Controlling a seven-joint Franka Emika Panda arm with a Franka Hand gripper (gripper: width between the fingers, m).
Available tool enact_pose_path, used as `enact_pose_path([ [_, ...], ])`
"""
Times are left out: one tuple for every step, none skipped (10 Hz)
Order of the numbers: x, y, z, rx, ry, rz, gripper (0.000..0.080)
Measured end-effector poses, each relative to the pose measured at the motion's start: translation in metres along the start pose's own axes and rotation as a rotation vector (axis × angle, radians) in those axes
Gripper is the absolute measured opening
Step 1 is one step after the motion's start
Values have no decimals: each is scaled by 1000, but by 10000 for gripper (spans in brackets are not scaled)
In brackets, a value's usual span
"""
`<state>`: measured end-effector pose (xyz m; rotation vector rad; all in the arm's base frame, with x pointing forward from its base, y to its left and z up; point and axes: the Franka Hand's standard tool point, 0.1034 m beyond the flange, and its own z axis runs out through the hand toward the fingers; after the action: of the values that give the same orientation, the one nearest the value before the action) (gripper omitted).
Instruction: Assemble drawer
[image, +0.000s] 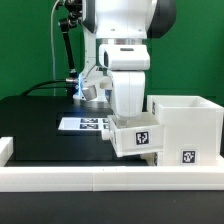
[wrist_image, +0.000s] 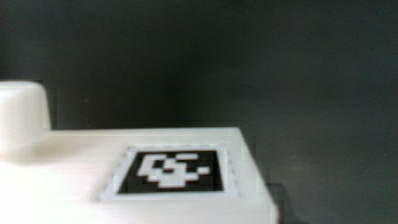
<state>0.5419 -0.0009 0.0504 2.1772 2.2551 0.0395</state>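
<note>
The white housing (image: 186, 125) stands at the exterior view's right, open side up, with a tag low on its front. One white tray (image: 137, 136) with a tag on its near face hangs slightly tilted just off the table, against the housing's left side. My gripper (image: 128, 112) is directly above the tray and shut on its upper edge; the hand hides the fingers. In the wrist view the tray's white face (wrist_image: 71, 175) and a tag (wrist_image: 173, 170) fill the near part. A rounded white piece (wrist_image: 18, 118) rises beside it. No second tray shows.
The marker board (image: 84, 124) lies flat on the black table behind the tray. The low white rail (image: 60, 178) runs along the table's front, with a raised end (image: 5, 147) at the exterior view's left. A black stand (image: 66, 45) is at the back.
</note>
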Motion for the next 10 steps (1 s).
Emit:
enact_pose_path([
  [3, 1, -1, -2, 0, 9, 42],
  [3, 1, -1, -2, 0, 18, 42],
  [4, 1, -1, -3, 0, 22, 42],
  [4, 1, -1, -2, 0, 25, 42],
  [4, 1, -1, -3, -1, 24, 42],
  [4, 1, 0, -3, -1, 24, 42],
  [3, 1, 0, -3, -2, 23, 42],
  [3, 1, 0, -3, -2, 23, 42],
  [3, 1, 0, -3, -2, 23, 42],
  [3, 1, 0, -3, -2, 23, 42],
])
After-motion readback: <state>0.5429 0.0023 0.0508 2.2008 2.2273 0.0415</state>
